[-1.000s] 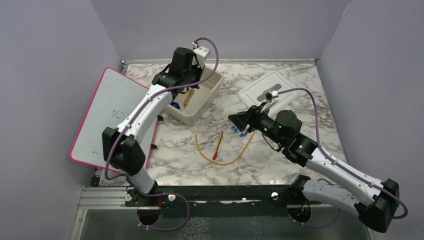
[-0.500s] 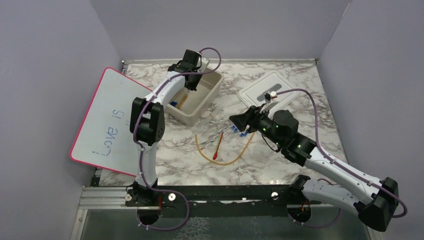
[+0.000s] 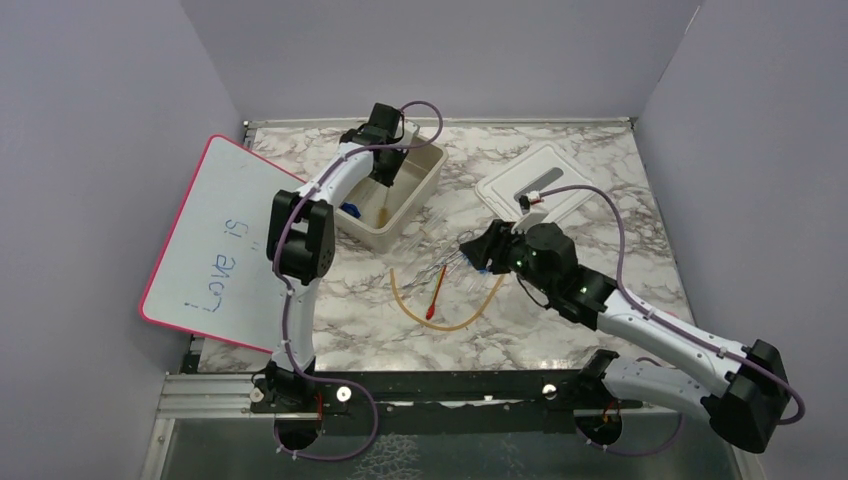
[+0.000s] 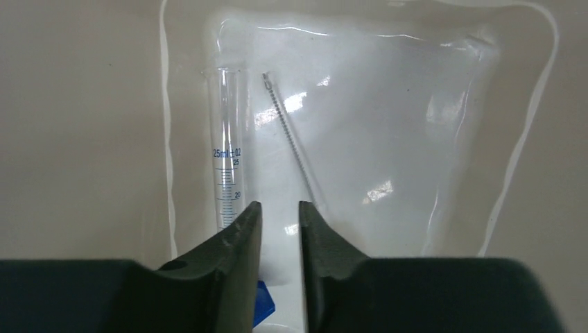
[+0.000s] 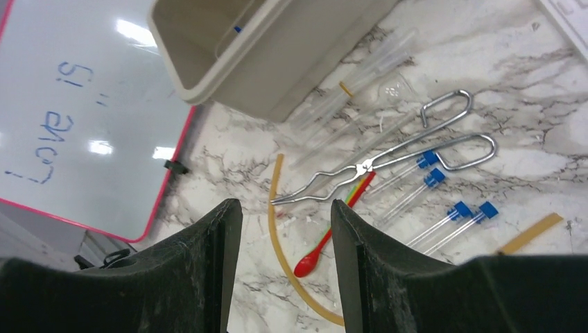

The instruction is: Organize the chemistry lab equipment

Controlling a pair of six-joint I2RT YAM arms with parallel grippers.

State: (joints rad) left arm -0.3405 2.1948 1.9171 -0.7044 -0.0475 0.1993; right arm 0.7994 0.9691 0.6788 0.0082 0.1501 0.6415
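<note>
My left gripper (image 3: 384,172) reaches down into the beige tub (image 3: 398,236); its jaws stand a little apart with nothing between them (image 4: 279,208). On the tub floor lie a clear graduated vial (image 4: 225,159) with a blue base (image 4: 263,309) and a thin wire brush (image 4: 291,139). My right gripper (image 3: 470,245) is open and empty above the loose pile (image 5: 286,202). Below it lie metal tongs (image 5: 374,163), a small red spoon (image 5: 326,243), a curved amber rubber tube (image 5: 277,222) and clear tubes with blue caps (image 5: 461,208).
The pink-rimmed whiteboard (image 3: 220,240) lies left of the tub. The white lid (image 3: 540,175) lies at the back right, behind my right arm. More clear tubes (image 5: 360,76) rest against the tub's near wall. Grey walls close three sides.
My left arm has stretched out and brought its gripper lower into the tub, uncovering the whiteboard. My right gripper has dropped a little toward the pile.
</note>
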